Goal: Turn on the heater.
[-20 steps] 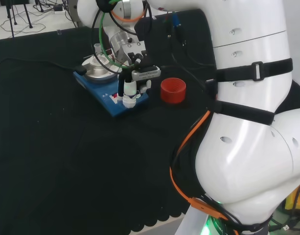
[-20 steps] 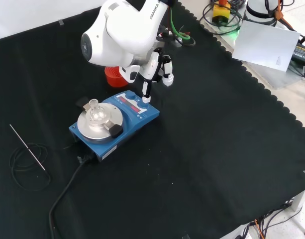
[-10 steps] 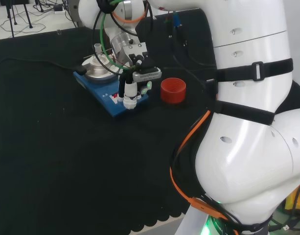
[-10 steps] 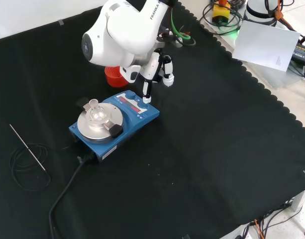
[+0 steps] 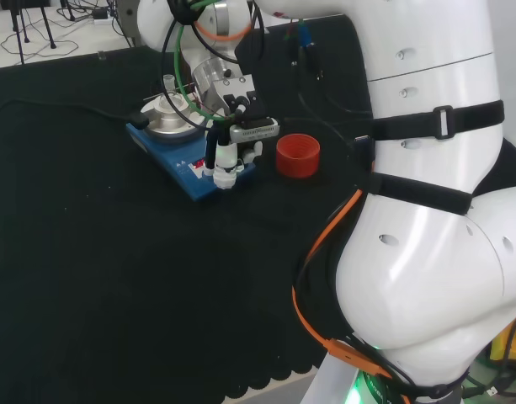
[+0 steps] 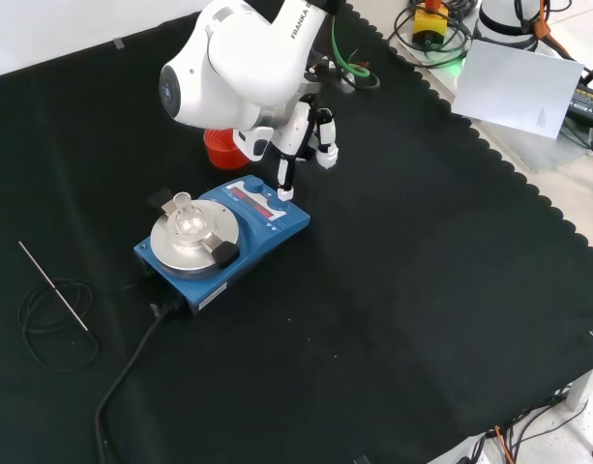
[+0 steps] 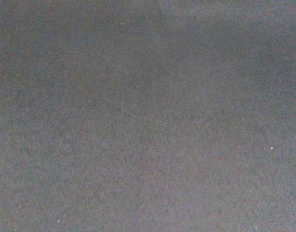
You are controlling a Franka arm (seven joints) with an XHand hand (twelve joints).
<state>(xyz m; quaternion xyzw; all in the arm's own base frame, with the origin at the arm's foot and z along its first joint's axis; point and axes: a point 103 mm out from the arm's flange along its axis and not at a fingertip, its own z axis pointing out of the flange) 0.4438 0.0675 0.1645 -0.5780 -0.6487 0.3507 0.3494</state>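
The heater (image 6: 269,232) is a blue box with a round metal plate (image 6: 176,247) and a red-lit front panel. It sits mid-cloth in the front view and at the upper left in the head view (image 5: 188,182). A small clear flask (image 6: 184,215) stands on the plate. The hand (image 6: 298,135) hangs over the panel's right end in the front view. One straight finger (image 6: 284,180) points down onto a blue knob at that corner. In the head view the hand (image 5: 226,156) is at the heater's near right corner. The wrist view is black cloth (image 7: 148,116).
A red ribbed ring (image 5: 297,155) (image 6: 217,151) stands just right of the heater in the head view, behind the arm in the front view. The heater's black cable (image 6: 132,367) runs toward the cloth's front edge. A thin rod (image 6: 52,284) and a wire coil lie at the left.
The hand has edged very slightly to the right in the head view. Its straight finger stays down at the heater's panel corner. Nothing else has moved.
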